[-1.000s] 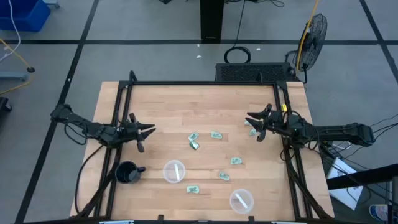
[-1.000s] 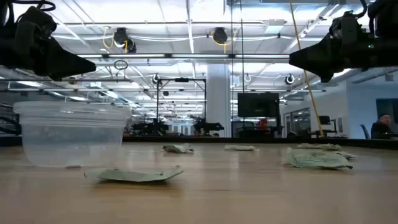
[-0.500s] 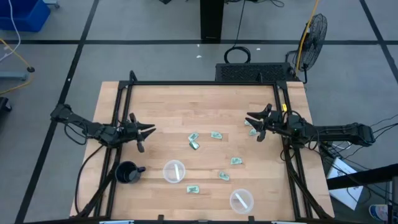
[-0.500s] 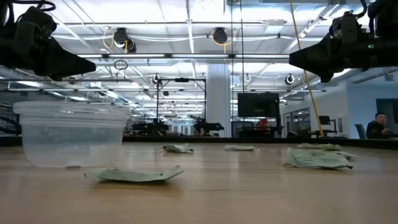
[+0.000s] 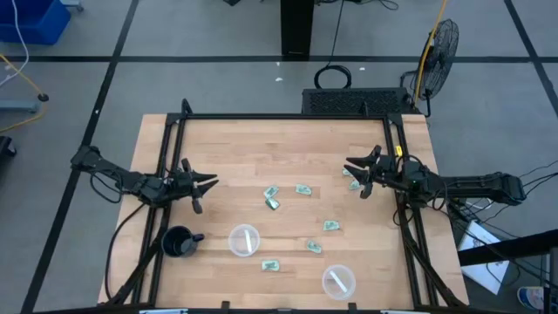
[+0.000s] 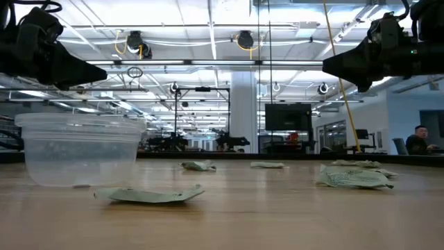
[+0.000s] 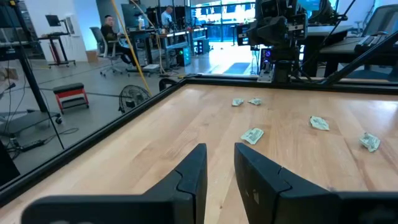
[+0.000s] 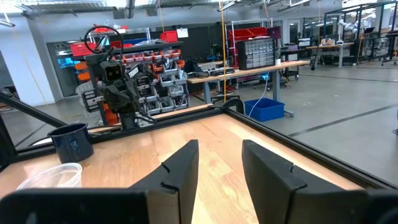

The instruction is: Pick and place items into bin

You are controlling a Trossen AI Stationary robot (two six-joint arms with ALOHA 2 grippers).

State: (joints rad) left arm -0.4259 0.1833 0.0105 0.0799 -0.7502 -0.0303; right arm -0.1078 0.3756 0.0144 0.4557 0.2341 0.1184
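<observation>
Packets (image 5: 272, 199) lie flat mid-table, axes mixed; left hand (image 5: 207, 184), right hand (image 5: 352, 166) narrowly parted, empty.

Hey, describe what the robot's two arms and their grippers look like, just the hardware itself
Both arms are dark, slender and jointed, with black cables trailing along them. The left gripper and right gripper each end in two black fingers. Up close, the left fingers and right fingers are flat, angular, matte black blades. No markings show.
</observation>
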